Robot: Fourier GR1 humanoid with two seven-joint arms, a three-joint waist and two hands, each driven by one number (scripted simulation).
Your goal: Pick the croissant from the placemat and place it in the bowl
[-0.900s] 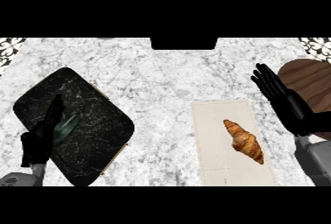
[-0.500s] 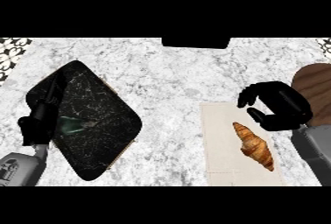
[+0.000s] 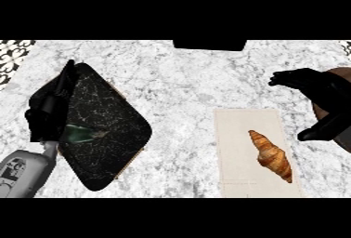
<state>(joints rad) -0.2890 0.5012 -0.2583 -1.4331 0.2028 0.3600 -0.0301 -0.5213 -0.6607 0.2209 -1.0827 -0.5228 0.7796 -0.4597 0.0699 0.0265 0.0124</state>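
Lying on the pale beige rectangular placemat [image 3: 237,153], the golden-brown ridged croissant [image 3: 270,155] sits a little right of the mat's middle, its narrow tip pointing toward 11 o'clock and its broader end toward 5 o'clock. Nothing touches it. The placemat rests flat on the white-and-grey marbled stone counter [image 3: 185,79], toward the right side of the view.

At roughly 1 o'clock from the croissant, the black right hand [image 3: 322,97] hovers above the counter, just off the placemat's upper right corner. Its fingers are spread and gently bent, pointing toward 9 o'clock, and the thumb hangs down toward 7 o'clock; they grasp nothing, and the hand is clearly apart from the croissant. Behind this hand, at the right edge of the view, a sliver of a brown wooden round bowl [image 3: 341,73] shows, mostly hidden by the hand.

Well apart, toward 9 o'clock from the croissant, a dark green-black marbled tray with rounded corners [image 3: 109,130] lies on the counter, turned so that its corners point to 12 and 6 o'clock. The black left hand [image 3: 49,109] shows over the tray's left edge, its fingers straight and relaxed, pointing up toward 12 o'clock, holding nothing. Its grey forearm [image 3: 24,169] comes in from the lower left corner.

At 12 o'clock on the counter's far edge stands a black rectangular block [image 3: 209,44].
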